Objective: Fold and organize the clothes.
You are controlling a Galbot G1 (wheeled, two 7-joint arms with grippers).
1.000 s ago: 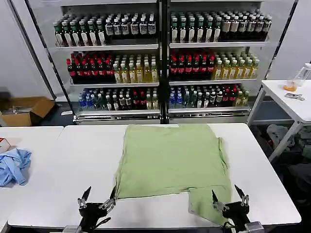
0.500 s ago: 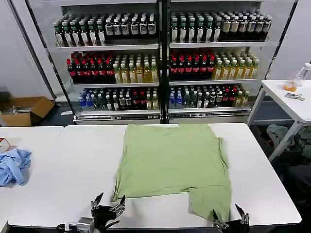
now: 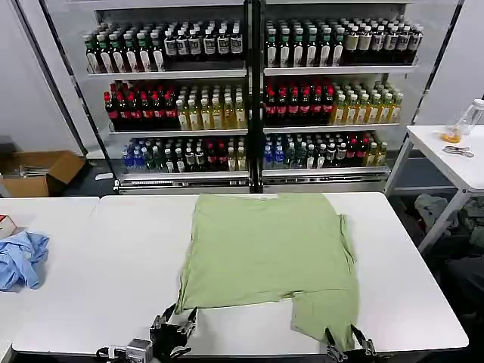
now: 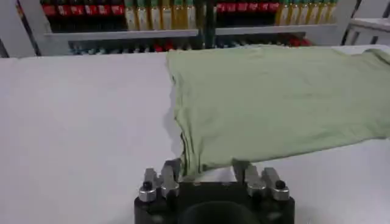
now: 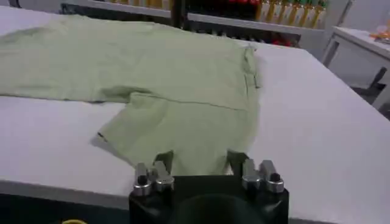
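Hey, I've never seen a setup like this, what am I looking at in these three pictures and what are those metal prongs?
It is a two-armed robot at a white table. One picture looks down from its head; the other two come from cameras on its wrists. The prongs are its claws. The left claw and the right claw are both open at the near hem of a sage-green T-shirt lying flat. Nothing is held. A blue cloth lies on the next table, and drink shelves stand behind.
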